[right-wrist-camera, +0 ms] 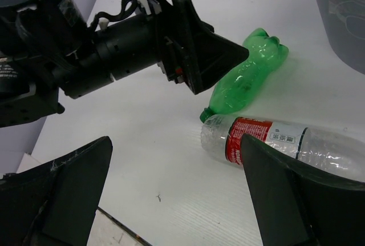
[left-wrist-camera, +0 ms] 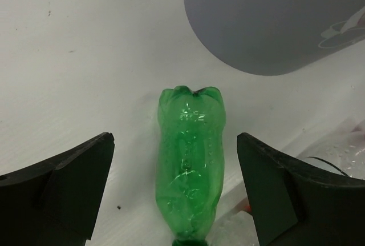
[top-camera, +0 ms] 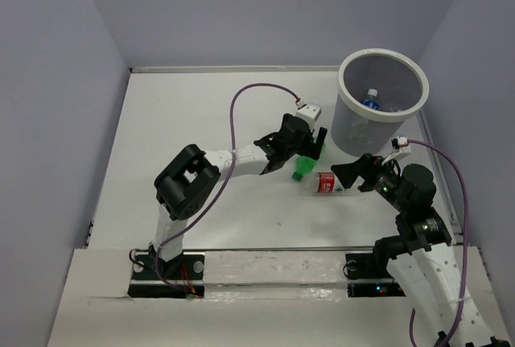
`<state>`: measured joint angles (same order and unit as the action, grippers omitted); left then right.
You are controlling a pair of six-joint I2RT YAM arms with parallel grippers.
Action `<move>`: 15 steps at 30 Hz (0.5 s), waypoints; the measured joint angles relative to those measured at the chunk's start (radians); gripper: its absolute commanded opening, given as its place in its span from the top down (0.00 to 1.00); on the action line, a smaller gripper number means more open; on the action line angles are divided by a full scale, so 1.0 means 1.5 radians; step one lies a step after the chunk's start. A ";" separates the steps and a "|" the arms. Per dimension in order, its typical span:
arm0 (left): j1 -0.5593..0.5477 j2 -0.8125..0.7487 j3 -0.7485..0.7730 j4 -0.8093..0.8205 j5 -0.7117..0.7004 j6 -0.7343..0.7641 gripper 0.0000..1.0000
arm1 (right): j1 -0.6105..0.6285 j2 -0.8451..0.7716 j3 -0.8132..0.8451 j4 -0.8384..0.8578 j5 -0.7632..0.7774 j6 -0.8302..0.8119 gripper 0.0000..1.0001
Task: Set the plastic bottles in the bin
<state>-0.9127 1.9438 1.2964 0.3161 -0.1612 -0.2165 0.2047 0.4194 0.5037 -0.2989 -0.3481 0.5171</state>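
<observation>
Bottle, green, flat on table between spread jaws of left tool

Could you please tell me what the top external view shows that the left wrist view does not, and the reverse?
Only the top external view shows the bin's inside, with a blue-labelled bottle in it, and the right end effector. Only the left wrist view shows the open left end effector straddling the green bottle with a gap on each side. Both show that bottle lying on the white table near the bin's grey wall.
</observation>
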 measured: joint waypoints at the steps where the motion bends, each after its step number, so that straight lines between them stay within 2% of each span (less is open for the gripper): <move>1: 0.000 0.013 0.010 0.000 0.001 0.002 0.02 | 0.000 0.000 -0.001 0.000 0.000 0.000 0.00; 4: 0.000 0.050 0.030 -0.003 0.000 0.008 0.06 | 0.000 0.002 -0.001 -0.001 0.007 0.000 0.00; 9: 0.000 0.085 0.031 -0.018 0.006 0.018 0.22 | 0.000 0.033 -0.001 -0.010 0.053 -0.003 0.00; 10: 0.000 0.088 0.031 -0.019 0.007 0.020 0.31 | 0.000 0.038 -0.001 -0.013 0.068 -0.003 0.00; 12: 0.000 0.095 0.031 -0.020 0.009 0.021 0.37 | 0.000 0.042 -0.001 -0.020 0.091 -0.003 0.00; 15: 0.000 0.100 0.031 -0.013 0.011 0.024 0.55 | 0.000 0.047 -0.001 -0.028 0.131 -0.002 0.02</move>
<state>-0.9127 2.0933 1.3422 0.2962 -0.1444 -0.1802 0.2047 0.4896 0.5018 -0.3416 -0.1516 0.5144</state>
